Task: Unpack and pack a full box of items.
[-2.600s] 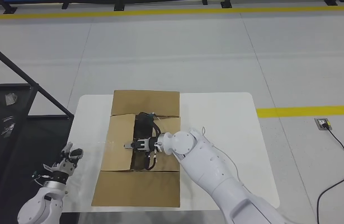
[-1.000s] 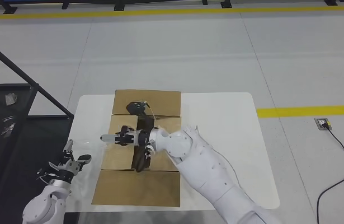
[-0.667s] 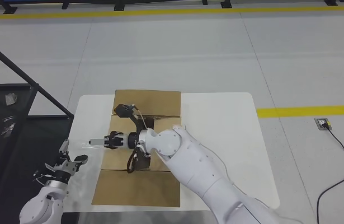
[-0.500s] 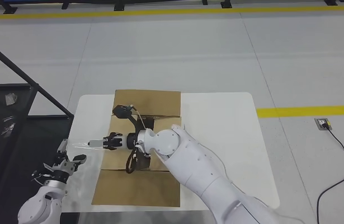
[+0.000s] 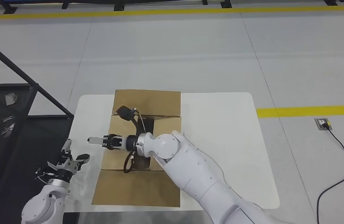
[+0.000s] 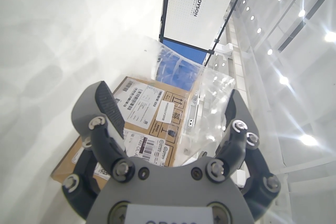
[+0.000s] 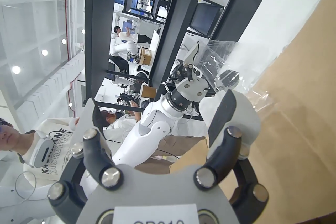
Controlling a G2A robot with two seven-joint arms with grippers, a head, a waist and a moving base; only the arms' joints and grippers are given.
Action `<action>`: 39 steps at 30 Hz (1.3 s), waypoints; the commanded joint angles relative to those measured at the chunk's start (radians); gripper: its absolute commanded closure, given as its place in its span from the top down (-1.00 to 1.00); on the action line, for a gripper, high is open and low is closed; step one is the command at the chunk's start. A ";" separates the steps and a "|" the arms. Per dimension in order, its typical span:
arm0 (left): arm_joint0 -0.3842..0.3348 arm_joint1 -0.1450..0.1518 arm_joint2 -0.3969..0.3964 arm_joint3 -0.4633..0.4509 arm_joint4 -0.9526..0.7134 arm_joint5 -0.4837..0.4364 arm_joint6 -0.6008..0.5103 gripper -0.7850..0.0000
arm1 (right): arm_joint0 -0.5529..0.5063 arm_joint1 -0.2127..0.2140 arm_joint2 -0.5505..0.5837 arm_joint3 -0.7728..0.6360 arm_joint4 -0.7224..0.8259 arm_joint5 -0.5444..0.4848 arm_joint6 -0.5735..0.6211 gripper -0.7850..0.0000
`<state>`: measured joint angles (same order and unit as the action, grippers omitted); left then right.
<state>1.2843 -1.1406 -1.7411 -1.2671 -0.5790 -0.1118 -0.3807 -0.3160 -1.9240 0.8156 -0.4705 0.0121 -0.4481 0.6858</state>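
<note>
The box (image 5: 145, 102) sat on the white bench (image 5: 227, 123) with its flaps folded out flat, one toward the far edge and one toward me. The inside was too dark for me to make out what it held. White labels (image 6: 141, 101) were stuck on the side of the box that faced my left wrist. My right arm lay across the box and reached out past its left side. There my right gripper (image 7: 160, 99) hung over the bare strip of bench between the box and the bench's left edge. Its fingers were spread wide, and I could see nothing pinched between them. My left gripper (image 6: 168, 93) was just off that same left edge, a little nearer to me, and it pointed back toward the box. Its fingers were also spread wide and were not clamped on anything. A clear plastic bag (image 6: 210, 104) hung between the two grippers. One end of the bag stood inside the spread of my left fingers and touched one pad (image 6: 232, 109). The crumpled other end lay just beside a finger of my right gripper. I could not tell whether it touched that finger, or what was bearing the bag's weight. A black rack (image 5: 15, 101) stood on the floor to the left of the bench.
</note>
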 commanded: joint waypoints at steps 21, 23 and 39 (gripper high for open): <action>0.003 -0.001 -0.018 0.017 -0.017 0.009 -0.008 1.00 | 0.059 -0.098 -0.021 0.223 0.069 0.004 -0.050 1.00; 0.002 -0.001 -0.017 0.017 -0.017 0.011 -0.007 1.00 | 0.057 -0.098 -0.022 0.225 0.065 0.008 -0.053 1.00; -0.006 0.000 -0.030 0.038 -0.028 0.011 -0.017 1.00 | 0.048 -0.099 -0.013 0.232 0.066 0.046 -0.047 1.00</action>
<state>1.2778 -1.1410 -1.7709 -1.2292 -0.6076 -0.1003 -0.3975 -0.2678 -2.0231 0.8023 -0.2382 0.0788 -0.4030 0.6398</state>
